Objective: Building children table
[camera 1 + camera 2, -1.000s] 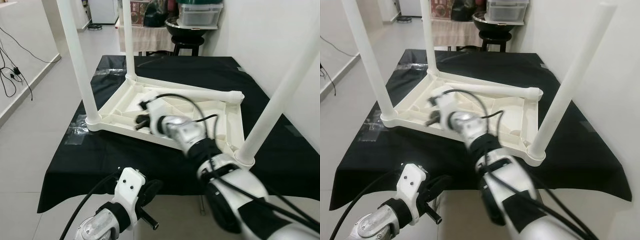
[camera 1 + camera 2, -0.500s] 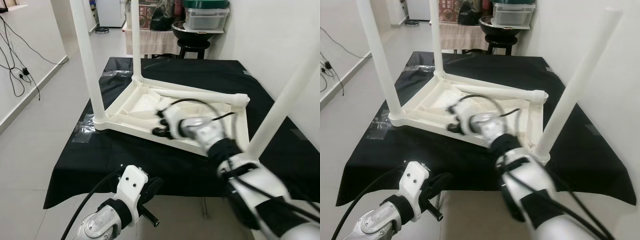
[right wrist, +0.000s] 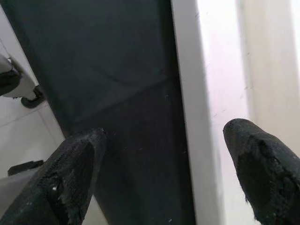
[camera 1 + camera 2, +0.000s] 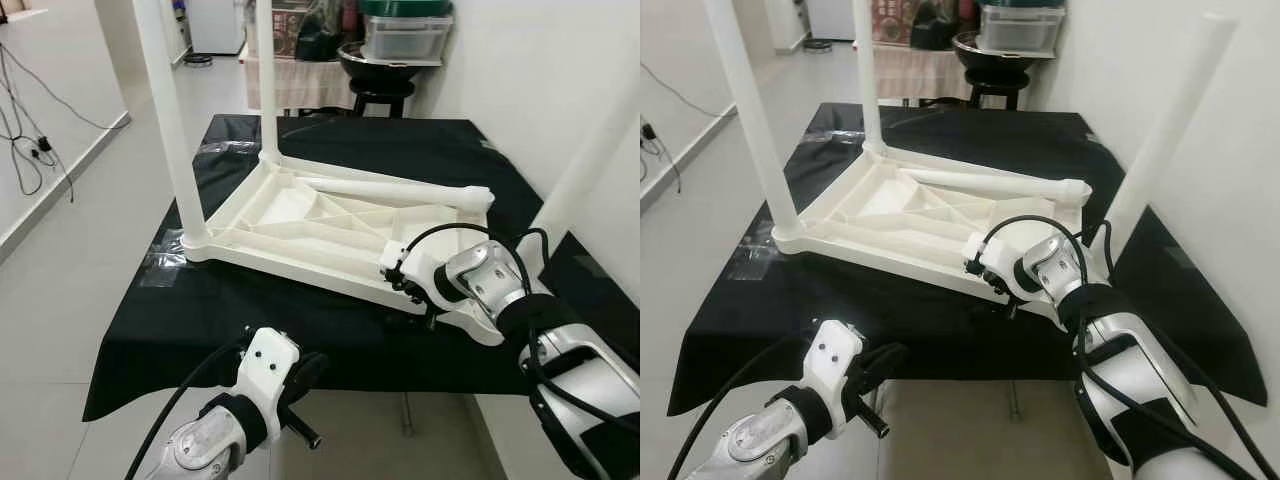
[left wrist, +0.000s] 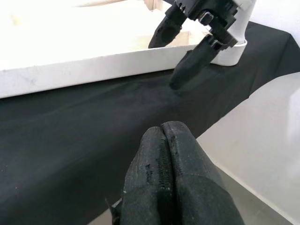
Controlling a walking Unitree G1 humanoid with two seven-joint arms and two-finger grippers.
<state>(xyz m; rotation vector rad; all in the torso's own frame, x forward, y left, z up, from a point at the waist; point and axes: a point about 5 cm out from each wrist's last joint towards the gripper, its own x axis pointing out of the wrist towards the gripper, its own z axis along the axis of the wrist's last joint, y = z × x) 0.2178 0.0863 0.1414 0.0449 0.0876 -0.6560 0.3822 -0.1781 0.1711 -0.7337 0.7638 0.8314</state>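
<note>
Here, right gripper (image 4: pixel 408 289) jaws spread astride upturned table's (image 4: pixel 300 215) rim, left gripper (image 5: pixel 164 159) jaws closed, no legible writing.

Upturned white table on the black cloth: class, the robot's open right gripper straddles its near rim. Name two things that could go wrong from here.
1. The right gripper is open astride the near rim of the upturned table. Closing off-centre could push the light frame along the black cloth instead of gripping it.
2. A loose leg lies across the frame, while three other legs stand upright. Lifting or tilting the table may roll it off.
</note>
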